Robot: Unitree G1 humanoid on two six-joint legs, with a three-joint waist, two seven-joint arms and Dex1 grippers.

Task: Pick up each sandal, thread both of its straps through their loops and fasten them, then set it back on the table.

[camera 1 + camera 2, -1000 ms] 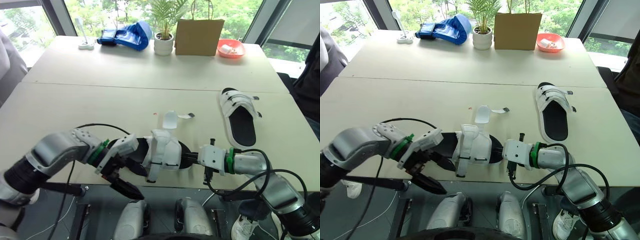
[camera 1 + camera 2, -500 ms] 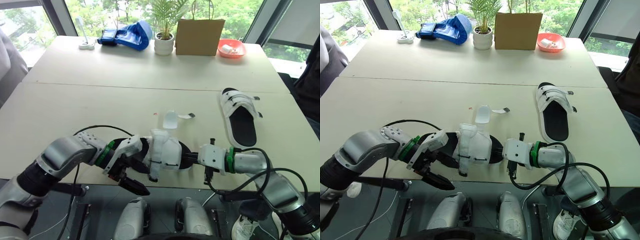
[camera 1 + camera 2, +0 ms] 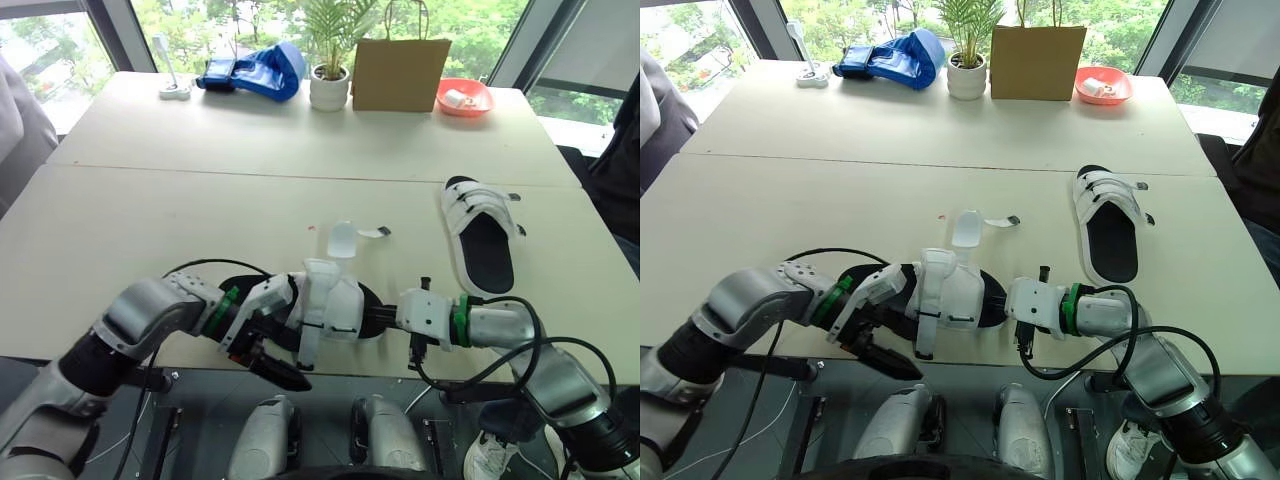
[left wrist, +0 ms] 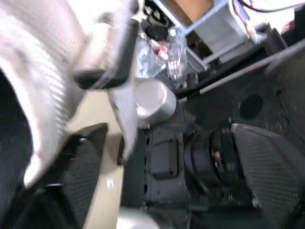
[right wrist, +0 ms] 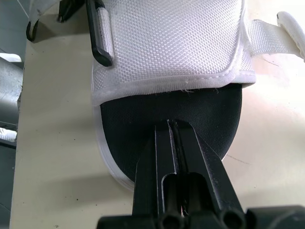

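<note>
Sandal [image 3: 325, 305] lies lower centre at the table's [image 3: 150, 220] front edge, one strap loose. Right pincer [image 5: 172, 125] clamps its sole; left pincer [image 3: 280, 352] gapes alongside. Second sandal [image 3: 480, 235], at right, looks unfastened.

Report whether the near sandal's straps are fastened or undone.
Undone, at least one: on the near sandal a white strap sticks out loose over the table, its end free of any loop.

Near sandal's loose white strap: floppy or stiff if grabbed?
Probably floppy: the loose strap bends over itself on the table. Likely light, thin webbing. The sole of the sandal seems stiffer, held flat by the right gripper.
</note>
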